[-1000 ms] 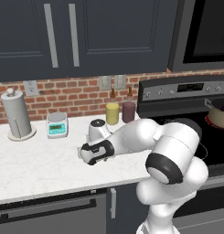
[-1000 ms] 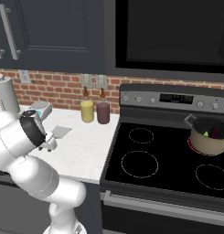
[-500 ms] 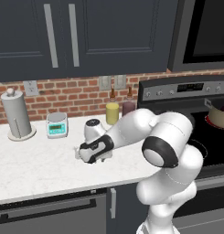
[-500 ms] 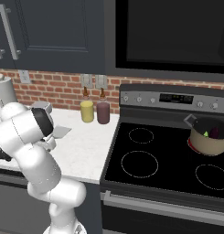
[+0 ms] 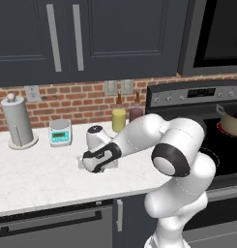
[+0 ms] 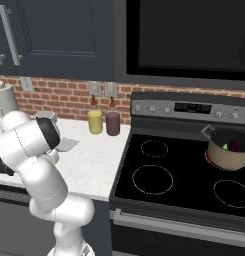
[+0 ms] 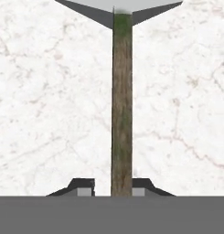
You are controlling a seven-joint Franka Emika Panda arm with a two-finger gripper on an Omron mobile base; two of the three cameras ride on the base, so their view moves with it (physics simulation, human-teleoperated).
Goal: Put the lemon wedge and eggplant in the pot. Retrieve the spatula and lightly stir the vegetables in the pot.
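My gripper is low over the white counter, open, with one dark fingertip on each side of the spatula's thin dark handle. The right fingertip is against the handle and the left one stands a little apart. The grey blade lies beyond, at the top of the hand view, and also shows as a flat grey blade by my arm. In the left base view the hand presses down near the counter. The beige pot sits on the stove's back right burner with the lemon wedge and eggplant inside.
A paper towel holder and a small scale stand at the back left of the counter. A yellow bottle and a maroon bottle stand by the brick wall. The black stove lies to the right.
The arm has swung and lowered its hand toward the counter, down over the spatula. The pot and bottles have not moved.
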